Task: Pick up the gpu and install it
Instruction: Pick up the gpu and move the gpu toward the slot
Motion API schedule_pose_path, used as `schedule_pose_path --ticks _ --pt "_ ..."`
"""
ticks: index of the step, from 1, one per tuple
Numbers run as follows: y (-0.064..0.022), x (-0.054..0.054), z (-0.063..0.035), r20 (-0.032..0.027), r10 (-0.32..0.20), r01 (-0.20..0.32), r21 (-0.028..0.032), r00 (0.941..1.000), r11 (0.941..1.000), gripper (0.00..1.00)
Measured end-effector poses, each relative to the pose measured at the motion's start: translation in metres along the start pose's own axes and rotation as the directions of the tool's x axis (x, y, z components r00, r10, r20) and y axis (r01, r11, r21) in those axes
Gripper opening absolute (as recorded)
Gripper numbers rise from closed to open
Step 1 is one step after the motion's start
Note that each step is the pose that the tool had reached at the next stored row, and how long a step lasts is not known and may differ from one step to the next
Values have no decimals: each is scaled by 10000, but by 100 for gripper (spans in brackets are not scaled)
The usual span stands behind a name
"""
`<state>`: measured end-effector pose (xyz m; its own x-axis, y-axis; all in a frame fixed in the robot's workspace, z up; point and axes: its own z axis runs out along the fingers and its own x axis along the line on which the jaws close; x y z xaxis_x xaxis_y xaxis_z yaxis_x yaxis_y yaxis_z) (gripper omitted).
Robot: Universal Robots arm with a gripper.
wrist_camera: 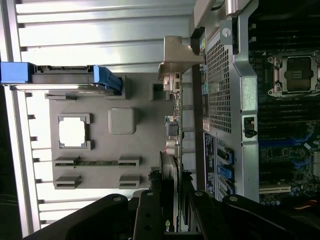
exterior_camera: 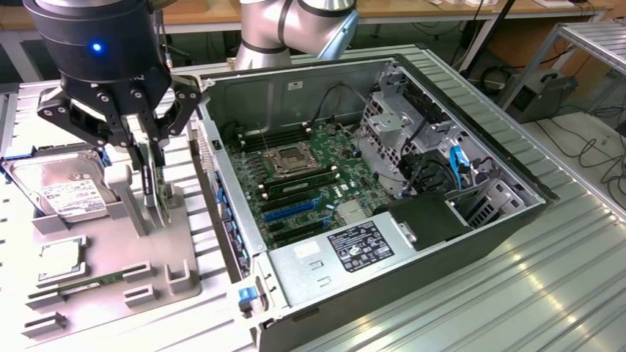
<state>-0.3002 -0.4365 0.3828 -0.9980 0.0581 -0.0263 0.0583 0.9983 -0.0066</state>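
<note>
1. The gpu (exterior_camera: 154,196) (wrist_camera: 173,131) stands on edge, upright, at the grey tray (exterior_camera: 171,275) on the exterior view's left.
2. The gripper (exterior_camera: 146,167) (wrist_camera: 173,212) is clamped on its upper edge.
3. A hard drive (exterior_camera: 61,187) sits just beside it.
4. The open computer case (exterior_camera: 391,242) lies near, motherboard (exterior_camera: 303,192) exposed.

Case wall (exterior_camera: 223,213) just beside the claw (exterior_camera: 149,158), hard drive (exterior_camera: 59,183) opposite, open room over the motherboard (exterior_camera: 303,183)
</note>
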Motion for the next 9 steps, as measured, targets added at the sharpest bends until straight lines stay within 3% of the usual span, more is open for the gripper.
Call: schedule_pose_path --ticks 9 --pt "0 -1 -27 0 0 0 0 10000 10000 26"
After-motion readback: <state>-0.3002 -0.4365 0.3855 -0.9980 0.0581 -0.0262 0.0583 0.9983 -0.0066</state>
